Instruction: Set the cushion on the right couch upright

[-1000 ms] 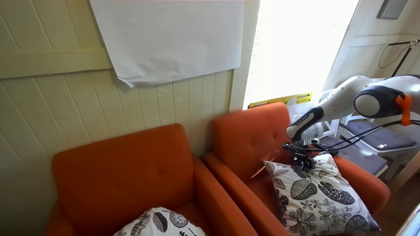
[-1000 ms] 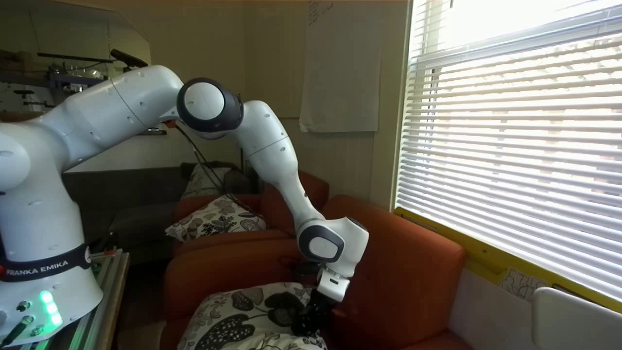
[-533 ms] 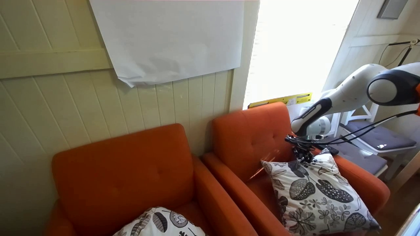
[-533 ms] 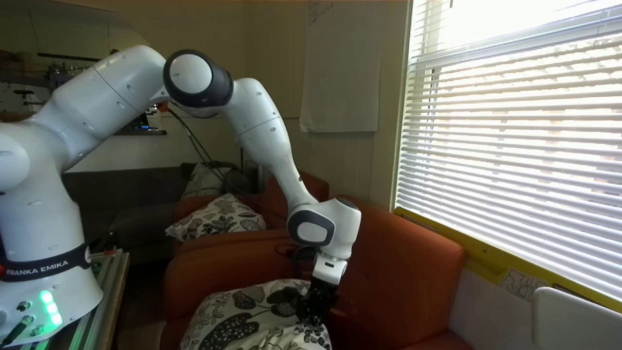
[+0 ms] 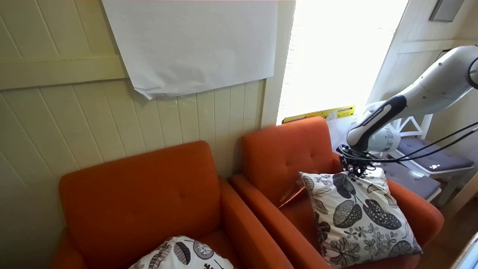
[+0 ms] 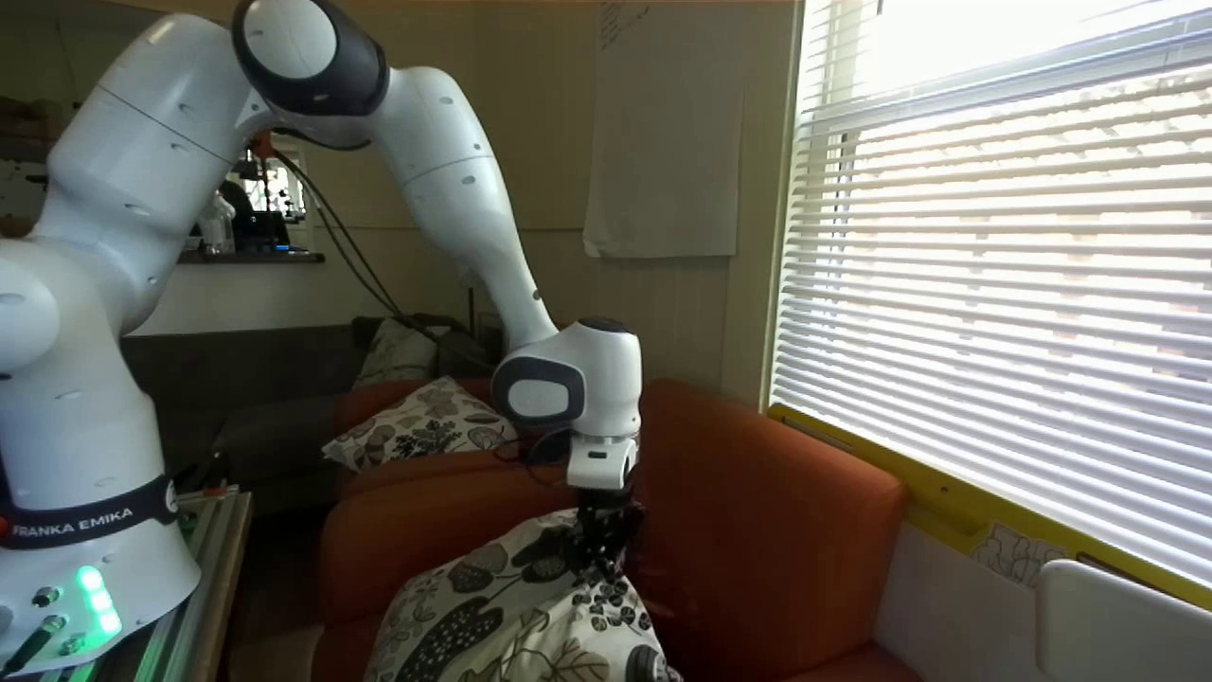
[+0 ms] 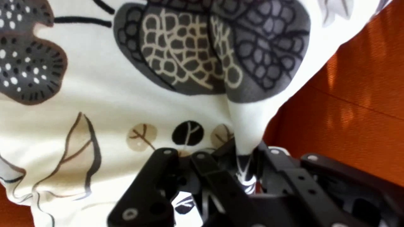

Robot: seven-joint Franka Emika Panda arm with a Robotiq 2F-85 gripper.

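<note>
I read my linked-finger gripper [image 7: 247, 154] as black. Directly below the gripper, the square, soft fabric cushion [image 5: 360, 220] has a white ground printed with dark grey leaf shapes, some netted with cream lines, some dotted white. Near the gripper, I see small black and tan discs with branching veins in this print. Beside the gripper, the boxy upholstered armchair [image 5: 287, 149] is plain orange-red. Well apart from the gripper, the matching second armchair [image 5: 142, 194] repeats that orange-red; its soft fabric pillow [image 6: 431, 426] is white with grey leaf print. Above the gripper, the smooth jointed arm [image 6: 445, 161] is white, banded dark grey.
</note>
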